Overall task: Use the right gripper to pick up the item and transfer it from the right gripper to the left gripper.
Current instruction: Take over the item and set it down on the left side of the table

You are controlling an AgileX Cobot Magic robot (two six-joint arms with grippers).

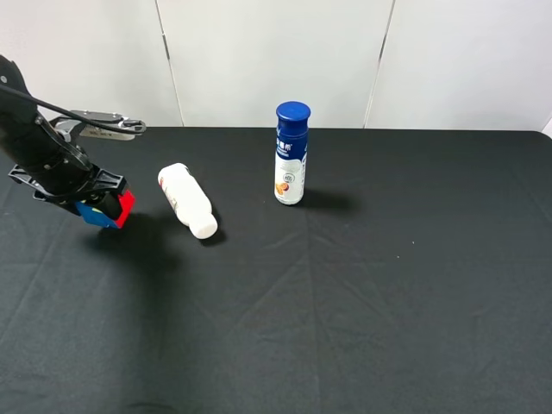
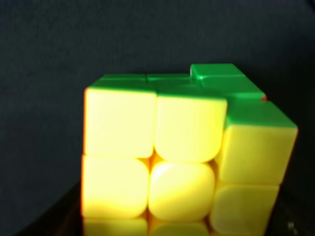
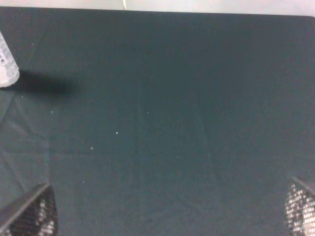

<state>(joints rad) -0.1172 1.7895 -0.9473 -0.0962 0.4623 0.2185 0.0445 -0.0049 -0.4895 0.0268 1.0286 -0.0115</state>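
Observation:
The item [image 1: 110, 211], a small puzzle cube showing red and blue faces, hangs just above the black cloth at the far left, with my left gripper [image 1: 97, 197] shut on it. In the left wrist view the item [image 2: 182, 157] fills the picture with yellow and green faces, one layer slightly twisted. My right gripper [image 3: 167, 219] is open over bare cloth, its two mesh-padded fingertips [image 3: 32, 214] standing far apart with nothing between them. The right arm is outside the high view.
A white bottle [image 1: 187, 200] lies on its side just right of the held cube. A blue-capped bottle [image 1: 291, 155] stands upright near the table's back middle. The edge of a white bottle [image 3: 6, 64] shows in the right wrist view. Black cloth [image 1: 388, 285] covers the table.

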